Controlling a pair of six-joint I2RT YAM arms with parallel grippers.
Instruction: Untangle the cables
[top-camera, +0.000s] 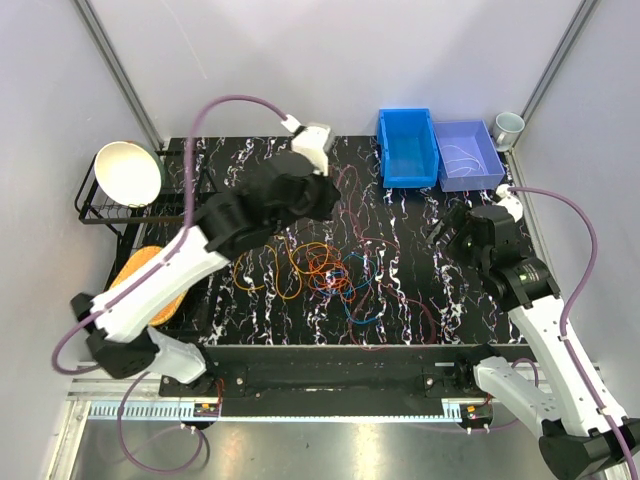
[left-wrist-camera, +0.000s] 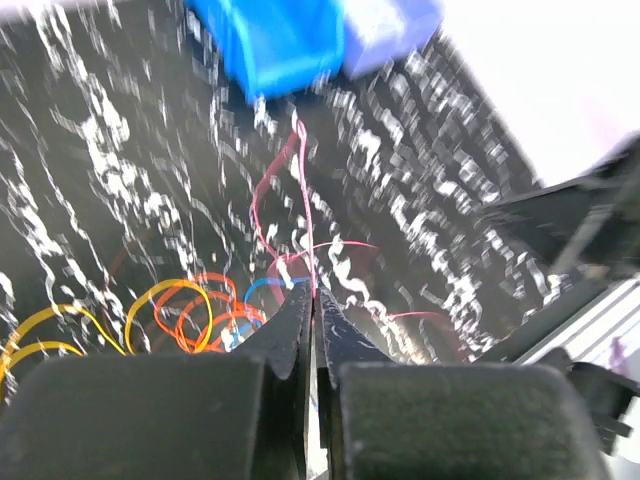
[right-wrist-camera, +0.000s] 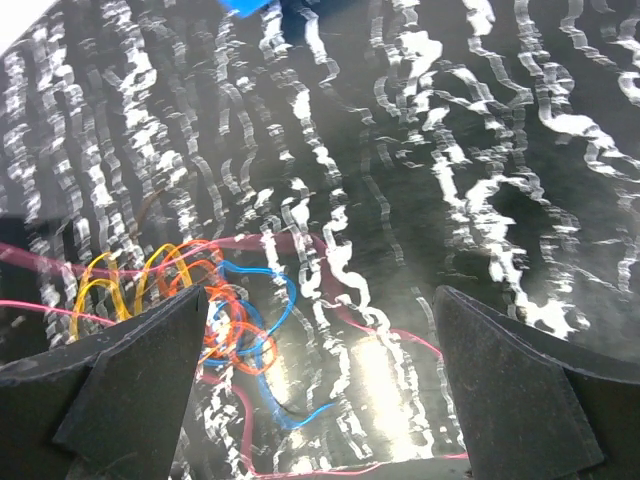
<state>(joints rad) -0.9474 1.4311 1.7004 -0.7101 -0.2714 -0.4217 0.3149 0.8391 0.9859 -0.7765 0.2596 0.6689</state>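
The cables lie in a tangle (top-camera: 325, 272) on the middle of the black marbled table (top-camera: 400, 225): orange and yellow loops (left-wrist-camera: 185, 310), a blue wire (right-wrist-camera: 262, 300) and dark red strands. My left gripper (left-wrist-camera: 314, 292) is shut on a thin pink-red cable (left-wrist-camera: 300, 170) that runs from its tips toward the far bins. In the top view it (top-camera: 333, 200) sits above and behind the tangle. My right gripper (right-wrist-camera: 320, 292) is open and empty. It hovers right of the tangle (top-camera: 440, 235), with the blue wire and a pink-red strand (right-wrist-camera: 400, 335) below its jaws.
A blue bin (top-camera: 405, 150) and a lavender bin (top-camera: 467, 155) stand at the back right, with a cup (top-camera: 508, 125) beyond them. A white bowl (top-camera: 128, 172) sits on a black rack (top-camera: 88, 208) at the left, above an orange pad (top-camera: 150, 280).
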